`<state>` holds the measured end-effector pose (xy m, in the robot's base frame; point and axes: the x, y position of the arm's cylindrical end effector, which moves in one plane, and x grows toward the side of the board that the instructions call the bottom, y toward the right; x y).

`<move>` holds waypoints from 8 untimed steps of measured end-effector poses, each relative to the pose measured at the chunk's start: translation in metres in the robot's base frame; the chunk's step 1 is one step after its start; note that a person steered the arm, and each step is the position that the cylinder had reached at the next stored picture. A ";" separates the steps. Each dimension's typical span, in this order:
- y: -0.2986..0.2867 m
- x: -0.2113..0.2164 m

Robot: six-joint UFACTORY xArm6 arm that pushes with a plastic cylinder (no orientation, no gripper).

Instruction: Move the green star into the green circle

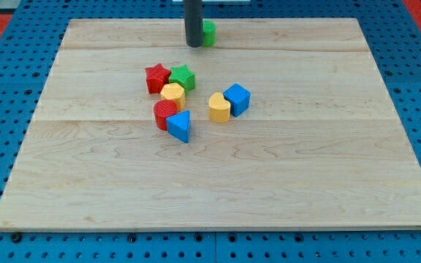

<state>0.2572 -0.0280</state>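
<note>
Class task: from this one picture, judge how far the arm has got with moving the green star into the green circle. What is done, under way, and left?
Done: nothing visible. The green star sits in the cluster, touching the red star and a yellow block.
Under way: my tip stands near the view's top, beside the green circle, apart from the star.
Left: reaching the star and pushing it up to the circle.
</note>
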 end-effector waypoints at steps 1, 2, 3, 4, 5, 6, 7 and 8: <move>0.000 -0.002; 0.002 0.063; 0.015 0.125; -0.016 0.134; -0.019 0.138; -0.019 0.125; -0.019 0.105; -0.021 0.131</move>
<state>0.3878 -0.0487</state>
